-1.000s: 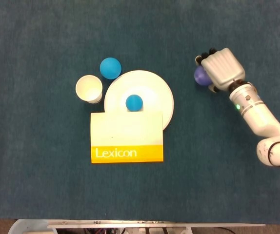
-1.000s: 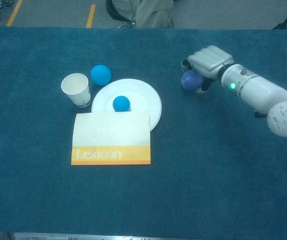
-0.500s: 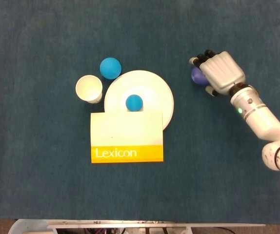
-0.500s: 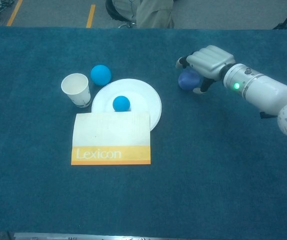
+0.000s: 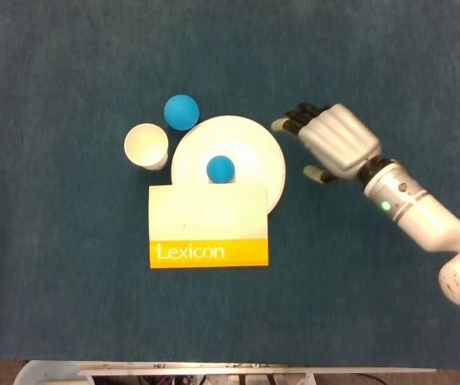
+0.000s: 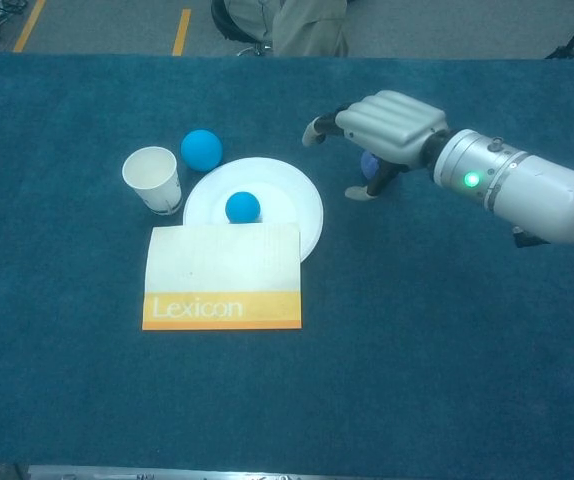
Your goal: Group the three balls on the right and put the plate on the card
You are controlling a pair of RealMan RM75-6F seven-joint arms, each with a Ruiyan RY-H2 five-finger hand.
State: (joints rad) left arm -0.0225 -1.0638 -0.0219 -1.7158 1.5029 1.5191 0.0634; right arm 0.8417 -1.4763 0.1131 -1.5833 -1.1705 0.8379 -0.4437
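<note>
Dark teal cloth is seen covering the whole worktop [image 5: 70, 313]; a grey floor with yellow lines is visible beyond its far edge in the chest view.

A white round plate [image 5: 254, 144] is located near the centre, and a small blue ball [image 5: 220, 168] is seated on it. The plate's near edge is overlapped by a cream card [image 5: 208, 224] bearing an orange band lettered "Lexicon"; the plate is therefore partly under the card, not on it. A second, larger blue ball [image 5: 182, 112] is found just beyond the plate's far-left rim, and a white paper cup [image 5: 147, 146] is stood upright just left of the plate.

The right robot hand [image 5: 330, 142] is positioned just right of the plate, palm down, with its fingers [image 5: 298, 116] spread toward the plate's far-right rim. A purple ball [image 6: 369, 165] is glimpsed beneath the palm in the chest view only; it is hidden in the head view. The ball is not gripped.

The left robot hand is not shown in either view.
</note>
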